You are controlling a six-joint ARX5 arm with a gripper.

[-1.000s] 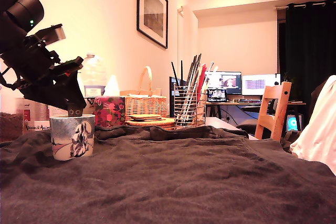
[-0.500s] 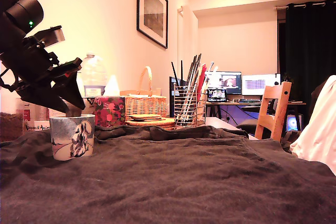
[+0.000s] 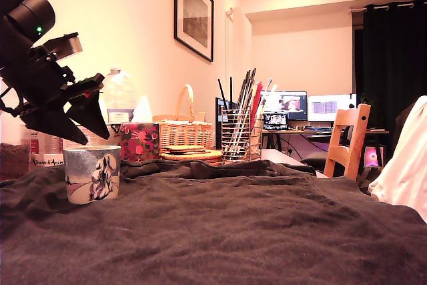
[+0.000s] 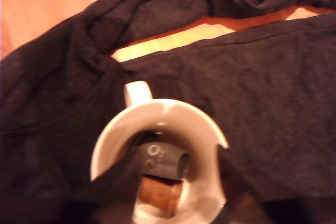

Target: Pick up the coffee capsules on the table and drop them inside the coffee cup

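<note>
Inside coffee cup point(image 4: 207, 124), grey capsule point(image 4: 164, 162) sideways — orange capsule point(image 4: 160, 194) beneath

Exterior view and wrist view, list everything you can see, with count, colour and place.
coffee cup: one, pale with dark figure, exterior view's left, on the cloth
coffee capsules: two, dark grey and orange, inside the cup
table: one, dark cloth-draped
red floral container: one, behind the cup
wicker basket: one, tan, behind
wire utensil holder: one, centre back
wooden chair: one, exterior view's right
framed picture: one, on wall
end effector: one, black, open, above the cup
</note>
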